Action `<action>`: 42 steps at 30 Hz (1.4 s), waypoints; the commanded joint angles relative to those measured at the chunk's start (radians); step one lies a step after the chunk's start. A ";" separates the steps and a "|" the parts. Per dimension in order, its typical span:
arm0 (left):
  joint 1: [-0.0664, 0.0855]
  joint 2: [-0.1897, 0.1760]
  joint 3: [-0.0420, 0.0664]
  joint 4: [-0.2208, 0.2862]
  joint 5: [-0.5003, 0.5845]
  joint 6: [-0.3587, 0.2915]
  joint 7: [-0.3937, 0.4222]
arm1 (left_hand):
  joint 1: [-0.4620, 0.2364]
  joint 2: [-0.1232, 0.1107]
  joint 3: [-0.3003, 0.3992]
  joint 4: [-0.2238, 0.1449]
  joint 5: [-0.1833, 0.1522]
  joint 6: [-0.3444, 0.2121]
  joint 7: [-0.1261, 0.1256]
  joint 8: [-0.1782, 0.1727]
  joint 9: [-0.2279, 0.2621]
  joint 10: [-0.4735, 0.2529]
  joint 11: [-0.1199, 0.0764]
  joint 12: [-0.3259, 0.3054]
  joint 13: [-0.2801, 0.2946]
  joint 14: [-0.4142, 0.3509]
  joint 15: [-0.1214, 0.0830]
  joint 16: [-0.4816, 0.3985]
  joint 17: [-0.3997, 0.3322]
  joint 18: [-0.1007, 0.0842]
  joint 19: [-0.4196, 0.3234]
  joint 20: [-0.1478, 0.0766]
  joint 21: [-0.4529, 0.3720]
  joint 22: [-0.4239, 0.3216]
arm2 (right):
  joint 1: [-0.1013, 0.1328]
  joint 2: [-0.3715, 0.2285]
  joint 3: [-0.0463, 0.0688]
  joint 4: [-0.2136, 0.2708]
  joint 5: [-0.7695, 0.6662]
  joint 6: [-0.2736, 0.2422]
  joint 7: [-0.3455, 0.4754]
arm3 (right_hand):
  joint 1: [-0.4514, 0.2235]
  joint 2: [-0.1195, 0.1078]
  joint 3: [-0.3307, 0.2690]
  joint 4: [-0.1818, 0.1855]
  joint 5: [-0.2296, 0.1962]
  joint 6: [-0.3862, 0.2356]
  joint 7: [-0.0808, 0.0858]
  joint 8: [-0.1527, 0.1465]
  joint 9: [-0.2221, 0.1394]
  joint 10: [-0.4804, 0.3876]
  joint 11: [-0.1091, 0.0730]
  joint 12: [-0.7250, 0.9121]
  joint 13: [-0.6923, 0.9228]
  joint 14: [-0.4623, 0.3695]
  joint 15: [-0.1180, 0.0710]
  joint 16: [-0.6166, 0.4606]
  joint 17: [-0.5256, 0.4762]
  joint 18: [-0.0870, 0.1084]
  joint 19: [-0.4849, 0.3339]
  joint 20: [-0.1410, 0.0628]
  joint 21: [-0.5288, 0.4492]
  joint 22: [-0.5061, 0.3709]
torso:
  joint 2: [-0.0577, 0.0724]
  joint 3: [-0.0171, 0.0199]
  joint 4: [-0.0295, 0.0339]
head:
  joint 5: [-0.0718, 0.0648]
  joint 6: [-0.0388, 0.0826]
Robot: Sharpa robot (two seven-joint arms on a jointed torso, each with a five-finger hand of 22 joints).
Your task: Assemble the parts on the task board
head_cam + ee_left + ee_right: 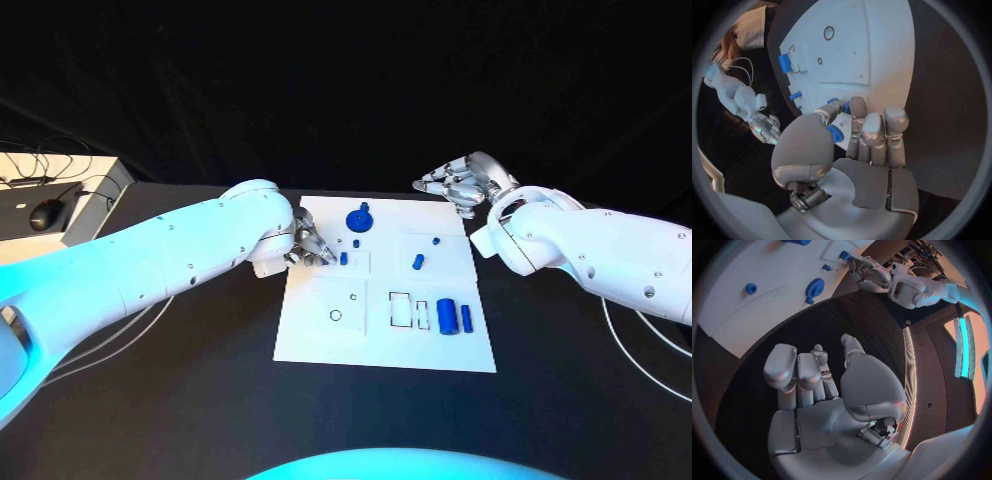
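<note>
Left hand (307, 249) at task board's (332, 345) left edge, mid-frame, pinching small blue part (835, 133) between thumb and fingers, likely to seat it. Right hand (462, 181) parked off board's upper right corner, fingers curled in, empty, clear of work.

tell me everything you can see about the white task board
The task board is a flat white rectangular plate lying on the black table, between the two arms. Its surface carries thin outlined rectangles and small round holes. Small blue parts sit on it: a round gear-like piece near the far edge, short pegs around the middle, and two upright-looking cylinders towards the right side. The left hand reaches over its left edge, fingers at a small blue part; the right hand is beyond its far right corner, apart.
</note>
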 commanded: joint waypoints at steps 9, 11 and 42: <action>-0.010 0.001 -0.006 -0.008 0.011 0.006 -0.009 | 0.010 -0.008 -0.049 0.035 -0.007 0.004 -0.001 0.001 0.000 -0.003 -0.001 0.004 0.003 0.003 0.000 -0.002 -0.004 -0.012 0.004 -0.004 0.001 -0.002 | 0.000 -0.002 0.001 0.002 -0.008 0.010 0.006 | 0.000 0.008 -0.001 -0.005 0.003 0.000 0.009 -0.005 0.001 -0.001 -0.004 -0.005 0.002 -0.003 -0.005 -0.001 0.001 0.007 0.050 -0.007 -0.001 0.124 | 0.001 0.0006 -0.0004 | 0.000 0.001; -0.010 0.000 -0.006 -0.009 0.010 0.005 -0.009 | 0.008 -0.011 -0.062 0.042 -0.009 0.006 -0.001 0.003 0.001 -0.002 -0.001 0.004 0.003 0.003 0.000 -0.002 -0.004 -0.012 0.004 -0.004 0.000 -0.002 | 0.000 -0.002 0.001 0.002 -0.008 0.010 0.006 | 0.000 0.008 -0.001 -0.005 0.003 0.000 0.009 -0.005 0.001 -0.001 -0.004 -0.005 0.002 -0.003 -0.005 -0.001 0.001 0.007 0.050 -0.007 -0.001 0.124 | 0.001 0.0006 -0.0011 | 0.000 0.001; -0.012 -0.036 0.004 0.019 -0.004 -0.016 -0.006 | 0.055 0.076 -0.631 0.121 -0.027 0.008 0.005 0.018 0.009 -0.002 0.004 0.013 0.001 0.003 0.003 0.002 -0.004 -0.011 0.008 -0.002 0.006 0.005 | 0.000 -0.007 0.001 0.001 -0.008 0.008 0.006 | 0.003 0.008 0.000 -0.007 0.003 0.000 0.009 -0.005 0.001 -0.001 -0.004 -0.007 0.000 -0.003 -0.006 -0.004 -0.001 0.007 0.050 -0.007 -0.003 0.123 | 0.000 0.0000 -0.0004 | -0.001 0.003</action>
